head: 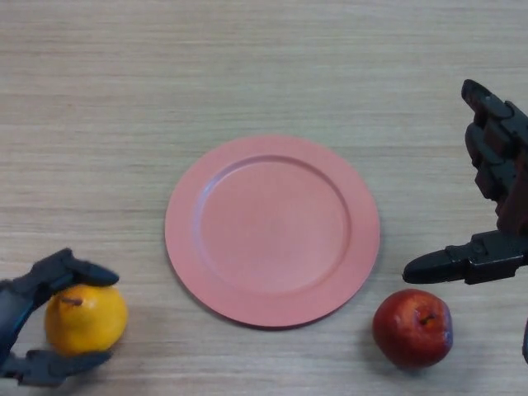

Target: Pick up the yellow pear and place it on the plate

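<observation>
The yellow pear sits at the lower left of the wooden table, stem end up. My left hand is curled round it, fingers over its top and thumb under its near side. The pink plate lies in the middle of the table, bare, to the right of the pear. My right hand is at the right edge, fingers straight and thumb pointing left, holding nothing.
A red apple lies at the lower right, just below my right hand's thumb and right of the plate's rim. The wooden table stretches away behind the plate.
</observation>
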